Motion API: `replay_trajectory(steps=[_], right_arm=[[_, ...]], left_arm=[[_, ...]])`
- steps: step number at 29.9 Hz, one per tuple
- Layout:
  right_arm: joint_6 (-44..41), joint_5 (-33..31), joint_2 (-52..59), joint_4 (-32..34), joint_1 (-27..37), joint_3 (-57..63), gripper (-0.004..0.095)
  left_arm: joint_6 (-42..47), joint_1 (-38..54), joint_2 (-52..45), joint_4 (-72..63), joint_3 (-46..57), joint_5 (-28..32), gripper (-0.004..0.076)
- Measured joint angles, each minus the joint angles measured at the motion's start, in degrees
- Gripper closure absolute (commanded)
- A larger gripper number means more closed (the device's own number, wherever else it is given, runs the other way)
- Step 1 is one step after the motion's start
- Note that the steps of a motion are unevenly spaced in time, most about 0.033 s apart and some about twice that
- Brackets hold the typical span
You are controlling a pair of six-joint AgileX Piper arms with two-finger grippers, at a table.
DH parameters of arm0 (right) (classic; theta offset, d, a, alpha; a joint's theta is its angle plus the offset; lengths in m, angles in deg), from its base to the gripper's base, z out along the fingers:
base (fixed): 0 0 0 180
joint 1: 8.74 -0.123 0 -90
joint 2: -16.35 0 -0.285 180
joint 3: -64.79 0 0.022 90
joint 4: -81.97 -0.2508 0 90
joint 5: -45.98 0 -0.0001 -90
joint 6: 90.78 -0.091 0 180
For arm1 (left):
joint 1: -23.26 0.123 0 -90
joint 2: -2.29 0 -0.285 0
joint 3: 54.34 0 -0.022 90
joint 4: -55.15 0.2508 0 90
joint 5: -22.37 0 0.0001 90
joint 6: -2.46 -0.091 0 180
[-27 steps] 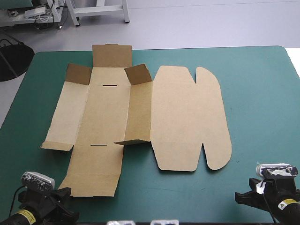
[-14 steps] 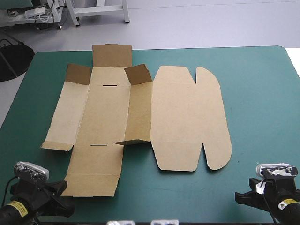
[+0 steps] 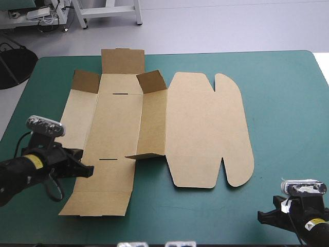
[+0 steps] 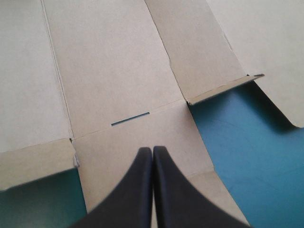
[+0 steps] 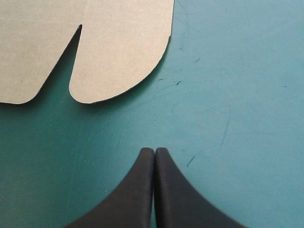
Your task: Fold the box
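Note:
The brown box (image 3: 205, 123) lies as a flat cut sheet in the middle of the table, its rounded lid flaps toward the right. Two small corner flaps (image 3: 151, 81) at the far end stand up, and one near flap (image 3: 146, 154) is slightly raised. My left gripper (image 3: 90, 170) is shut with nothing in it, above the near-left flap. In the left wrist view that gripper (image 4: 152, 149) points at a thin slot (image 4: 130, 118) in the box (image 4: 109, 61). My right gripper (image 3: 261, 216) is shut over the cover by the near right corner. From the right wrist, the gripper (image 5: 154, 150) faces the box's rounded flap (image 5: 118, 61).
The teal-green cover (image 3: 288, 113) shows as a wide band between the box and the table's right edge. A narrower strip (image 3: 31, 103) runs along the left edge, and another lies along the near edge.
My left arm has moved forward from the near left corner and now hangs over the box's near-left flap. The right arm and the box have not moved.

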Motion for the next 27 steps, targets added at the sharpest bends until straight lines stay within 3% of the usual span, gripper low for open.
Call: replay_trajectory(steps=[7, 13, 20, 27], right_arm=[[0.00, 0.00, 0.00, 0.00, 0.00, 0.00, 0.0926], [0.00, 0.00, 0.00, 0.00, 0.00, 0.00, 0.0926], [0.00, 0.00, 0.00, 0.00, 0.00, 0.00, 0.0926], [0.00, 0.00, 0.00, 0.00, 0.00, 0.00, 0.0926]], left_arm=[[-0.20, 0.21, 13.74, 2.30, -1.98, 9.72, 0.0732], [-3.43, 8.90, 24.33, -0.98, -7.73, 11.90, 0.0732], [-15.80, 30.37, 32.72, -17.84, -14.43, 9.60, 0.0732], [-24.95, 48.16, 38.54, -30.05, -15.04, 2.80, 0.0732]])
